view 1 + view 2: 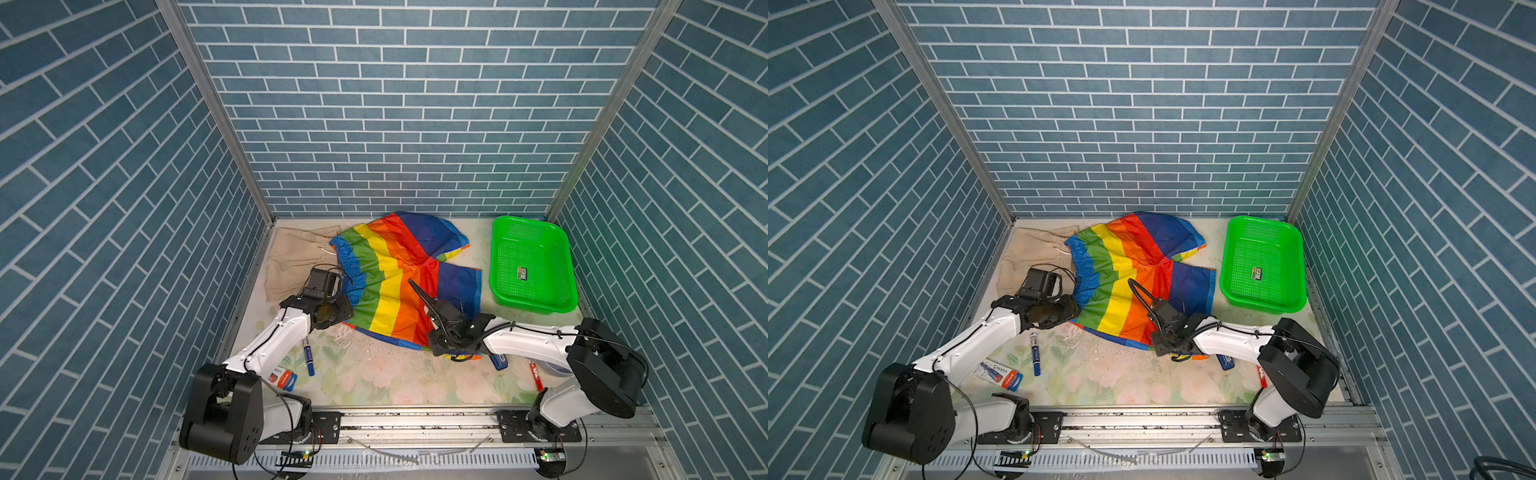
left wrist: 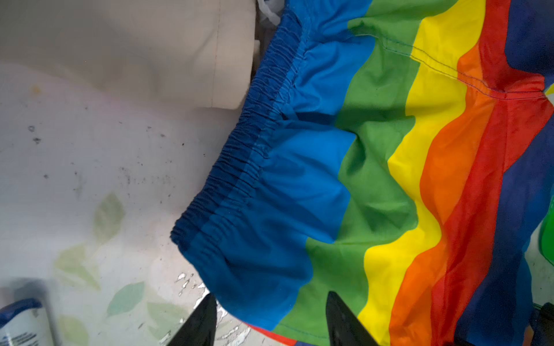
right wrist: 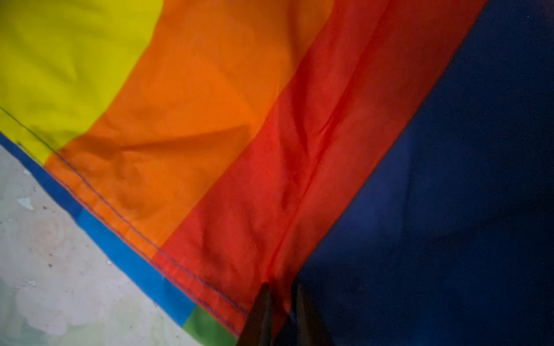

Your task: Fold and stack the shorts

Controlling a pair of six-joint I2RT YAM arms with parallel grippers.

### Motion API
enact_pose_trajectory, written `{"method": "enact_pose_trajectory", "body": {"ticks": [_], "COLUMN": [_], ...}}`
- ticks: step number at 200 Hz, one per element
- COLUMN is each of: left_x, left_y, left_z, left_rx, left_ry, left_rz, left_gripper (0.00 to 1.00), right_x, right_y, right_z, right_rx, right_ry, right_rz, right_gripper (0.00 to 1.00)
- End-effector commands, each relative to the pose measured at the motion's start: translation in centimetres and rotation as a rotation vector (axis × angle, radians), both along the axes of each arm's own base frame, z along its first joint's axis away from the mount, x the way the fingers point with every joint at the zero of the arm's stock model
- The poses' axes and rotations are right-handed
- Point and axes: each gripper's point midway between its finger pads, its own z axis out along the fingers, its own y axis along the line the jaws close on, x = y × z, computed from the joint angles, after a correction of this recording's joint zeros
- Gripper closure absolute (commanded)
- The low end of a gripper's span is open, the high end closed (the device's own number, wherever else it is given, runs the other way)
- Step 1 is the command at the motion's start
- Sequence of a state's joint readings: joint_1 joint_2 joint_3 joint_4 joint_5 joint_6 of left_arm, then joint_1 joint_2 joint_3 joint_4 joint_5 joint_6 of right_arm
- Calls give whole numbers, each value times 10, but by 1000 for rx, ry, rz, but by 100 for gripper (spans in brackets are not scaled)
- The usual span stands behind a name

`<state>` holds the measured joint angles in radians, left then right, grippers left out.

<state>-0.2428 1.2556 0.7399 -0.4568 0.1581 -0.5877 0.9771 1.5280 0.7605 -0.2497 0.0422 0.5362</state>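
Rainbow shorts [image 1: 386, 282] lie spread on the table [image 1: 374, 374]. The right fingers [image 3: 257, 317] are slightly apart over the red stripe at the near hem. The left fingers [image 2: 201, 323] stand apart, straddling the near-left corner.

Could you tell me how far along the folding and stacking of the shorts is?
Done: nothing clearly. The rainbow shorts lie spread open, overlapping the edge of the beige shorts. In hand: nothing; the right gripper is slightly open over the rainbow shorts near their front hem, and the left gripper stands open over their waistband corner. Left: fold both pairs and stack them.
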Motion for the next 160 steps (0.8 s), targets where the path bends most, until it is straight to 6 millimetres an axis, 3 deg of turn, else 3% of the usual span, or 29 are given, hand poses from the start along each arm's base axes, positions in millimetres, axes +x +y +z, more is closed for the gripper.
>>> {"method": "enact_pose_trajectory", "body": {"ticks": [1,24,39,71,113,137,160], "left_x": [-8,-8,-15,-6,8,10,8], "left_y": [7,12,18,17,13,12,14], "left_z": [-9,-17,-32,-41,-42,-45,-50], "left_rx": [40,65,94,84,67,71,80], "left_ry": [19,29,61,45,22,28,39], "left_rz": [15,30,41,64,77,72,77], "left_gripper": [41,35,34,34,37,48,58], "right_x": [-10,-14,-15,-14,-16,-26,-42], "right_y": [-16,-17,-18,-21,-72,-107,-122], "right_z": [-17,-20,-18,16,57,56,43], "right_rx": [-72,-83,-88,-25,-144,-269,-299], "right_ry": [18,17,11,-73,-178,-133,-55], "right_rz": [-16,-8,-3,13,-7,-77,-125], "right_gripper": [86,86,86,79,59,50,47]}}
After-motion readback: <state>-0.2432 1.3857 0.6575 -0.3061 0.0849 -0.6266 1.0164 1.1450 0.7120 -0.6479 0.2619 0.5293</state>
